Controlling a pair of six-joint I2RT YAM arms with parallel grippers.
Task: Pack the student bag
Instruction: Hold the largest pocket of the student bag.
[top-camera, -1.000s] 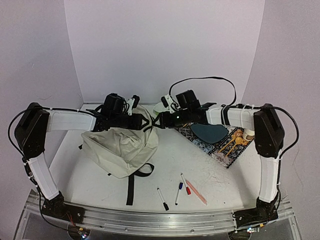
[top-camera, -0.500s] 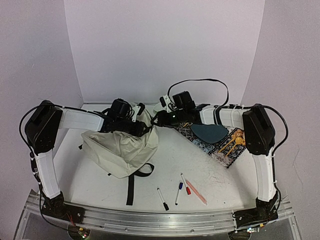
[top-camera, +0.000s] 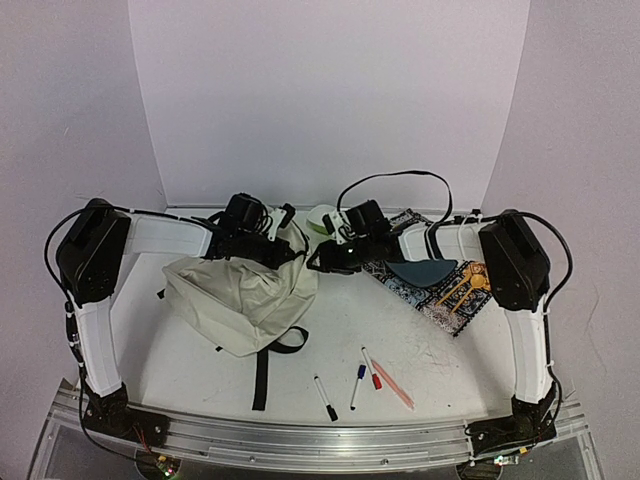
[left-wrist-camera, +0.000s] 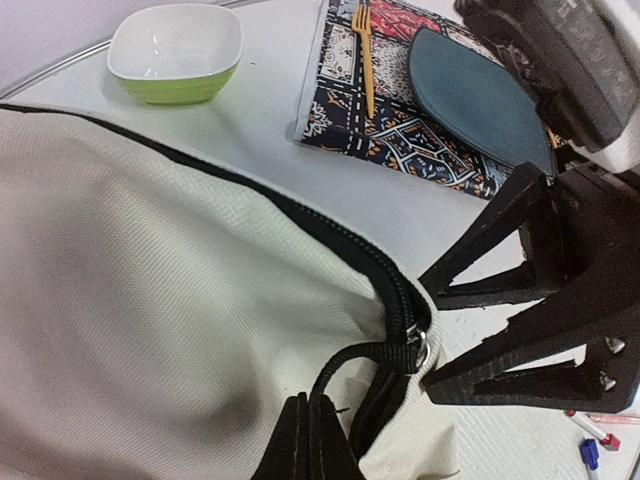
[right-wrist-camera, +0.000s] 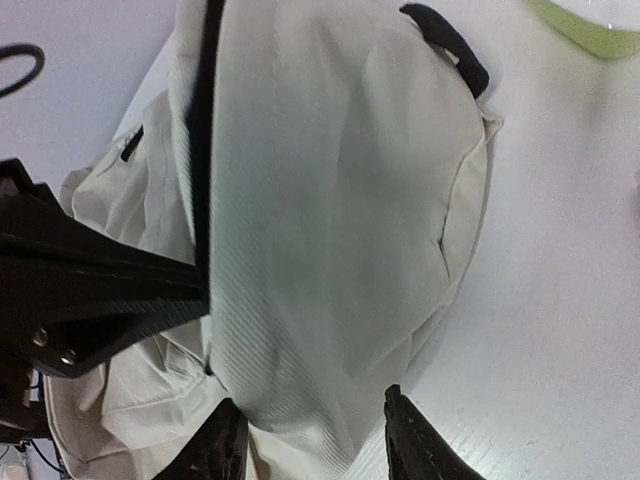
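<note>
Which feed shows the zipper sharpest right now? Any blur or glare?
Left wrist: zipper sharp, evenly lit, no glare. Right wrist: bag close and in reasonable focus, fabric weave visible. Top: even light, faint shadows, zipper too small to read.

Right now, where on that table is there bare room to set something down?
Bare table shows between the student bag and the patterned placemat, above the markers; also front left, below the bag, and front right, beyond the markers. Crowded at the back, where the left tool and right tool meet the bag beside the green bowl.
</note>
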